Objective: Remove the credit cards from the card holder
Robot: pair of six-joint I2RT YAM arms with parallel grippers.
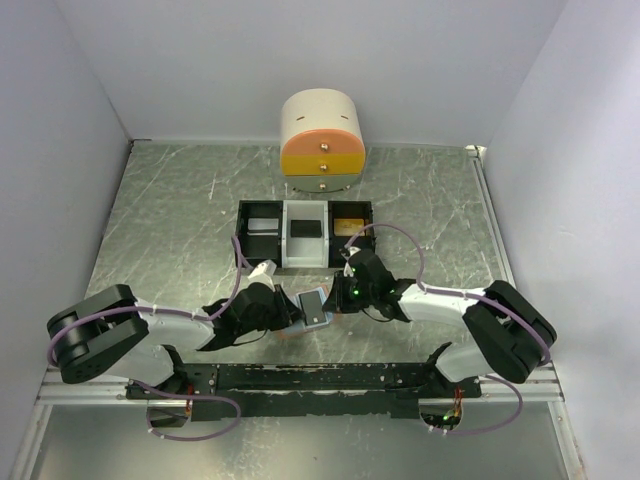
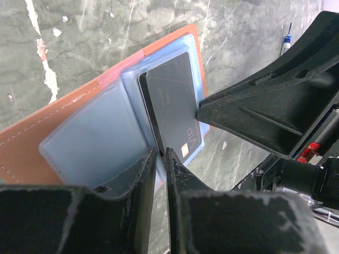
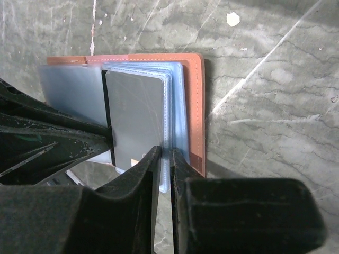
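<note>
**1. Left gripper** (image 2: 160, 159). Jaws nearly together, pinching the near corner of the dark grey card (image 2: 172, 106). Whether film is caught with it cannot be told.

**2. Dark grey card.** Directly ahead of the left gripper's fingertips, seated among the clear blue-tinted sleeves (image 3: 177, 106) of the card holder (image 2: 32, 151).
- Handling, as judged: thin, light, stiff and slick-faced. It is likely to slip from a shallow pinch and to drag on the film.
- Best hold: the near short edge, flat between the pads, pulled straight along the card's length without twisting.
- Writing: "VIP" close to the gripped end, with a small cream square beside it. No brand is legible.

**3. Right gripper** (image 3: 165, 157). Jaws closed to a slit on the near edge of the sleeves, just to the right of the card.

**4. Card holder.** Open between the two grippers, its tan-brown stitched leather cover behind and beside the sleeves.
- Handling, as judged: soft and pliable, so it will flex unless pinned while the card is drawn.
- Only the one card shows in it.

**5. Surface** (image 2: 106, 32). Grey and marbled, beyond the holder. A blue-white pen (image 2: 286, 41) lies on it past the right gripper.

**6. Compartment trays** (image 1: 300, 255). Farther ahead of both grippers. A dark flat piece lies in the white middle compartment, too small to identify.

**7. Drawer unit** (image 1: 322, 145). Rounded, in cream, orange and yellow, farthest off at the back wall.
</note>
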